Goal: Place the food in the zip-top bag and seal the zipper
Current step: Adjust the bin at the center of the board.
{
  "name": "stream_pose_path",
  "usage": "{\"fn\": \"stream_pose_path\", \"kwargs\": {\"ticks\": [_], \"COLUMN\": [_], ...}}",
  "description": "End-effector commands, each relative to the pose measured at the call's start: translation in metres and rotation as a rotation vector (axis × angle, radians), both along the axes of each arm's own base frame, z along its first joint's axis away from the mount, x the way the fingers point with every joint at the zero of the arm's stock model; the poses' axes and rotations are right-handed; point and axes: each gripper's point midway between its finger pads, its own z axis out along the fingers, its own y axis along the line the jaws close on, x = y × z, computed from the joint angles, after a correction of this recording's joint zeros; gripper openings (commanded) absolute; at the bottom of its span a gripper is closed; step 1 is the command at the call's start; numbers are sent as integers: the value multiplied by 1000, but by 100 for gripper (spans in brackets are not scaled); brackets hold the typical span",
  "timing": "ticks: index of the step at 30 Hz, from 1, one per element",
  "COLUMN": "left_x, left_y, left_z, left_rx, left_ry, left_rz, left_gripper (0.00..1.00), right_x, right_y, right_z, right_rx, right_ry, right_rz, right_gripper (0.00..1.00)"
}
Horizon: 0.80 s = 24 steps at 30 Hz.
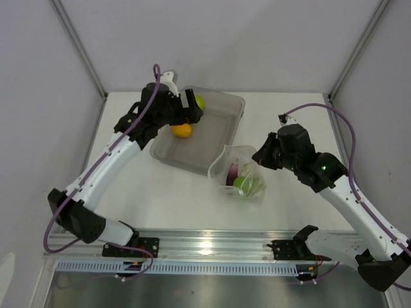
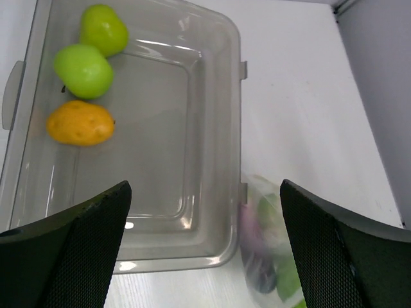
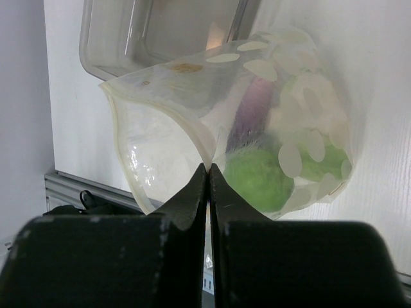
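Grey translucent tray (image 1: pixel 225 119) on the white table (image 1: pixel 289 102), taken as landmark. Along its left wall, toward the far corner: two green fruits (image 2: pixel 83 69) side by side, and one orange fruit (image 2: pixel 80 123) just beside the nearer of them. Left gripper (image 2: pixel 204 186) hangs above the tray's left part, over the fruits in the top view; jaws spread wide, nothing between them. Zip-top bag (image 1: pixel 243 168) off the tray's near-right corner, just beside it; touching or not, cannot tell. Stands partly upright, crinkled, mouth open and unsealed. Inside: one green fruit (image 3: pixel 253 176) low down, a purple piece (image 3: pixel 249 106) above it; more green behind pale oval patches on the bag wall, not identifiable. Right gripper (image 3: pixel 209 168) on the side of the bag away from the tray, fingers (image 3: pixel 186 205) pressed together on the bag's mouth edge (image 3: pixel 186 125), thin plastic pinched between them where the rim folds to a point. Zipper strip too faint to pick out along that edge
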Motion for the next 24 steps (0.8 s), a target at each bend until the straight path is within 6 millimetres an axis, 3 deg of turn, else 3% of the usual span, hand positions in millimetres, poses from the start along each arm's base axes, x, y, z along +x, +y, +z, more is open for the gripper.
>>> {"fn": "stream_pose_path", "kwargs": {"ticks": [1, 4, 5, 7, 9, 15, 24], "left_x": [24, 52, 63, 78, 96, 137, 158], "left_y": [12, 19, 20, 30, 34, 35, 37], "left_z": [-13, -22, -47, -44, -60, -95, -137], "left_rx": [31, 59, 98, 119, 154, 260, 239], "left_ry": [82, 138, 193, 214, 269, 296, 420], "left_rz": [86, 164, 196, 280, 325, 309, 220], "left_gripper": [98, 99, 99, 99, 100, 99, 97], "right_x": [4, 5, 5, 5, 5, 9, 11], "right_y": [6, 5, 5, 3, 4, 8, 11], "right_z": [12, 11, 11, 9, 7, 5, -4], "right_rx": [43, 38, 34, 26, 24, 22, 8], "right_ry": [-32, -32, -32, -28, -21, -19, -11], "right_rz": [6, 5, 3, 0, 5, 19, 32], "right_gripper": [0, 0, 0, 0, 0, 0, 0]}}
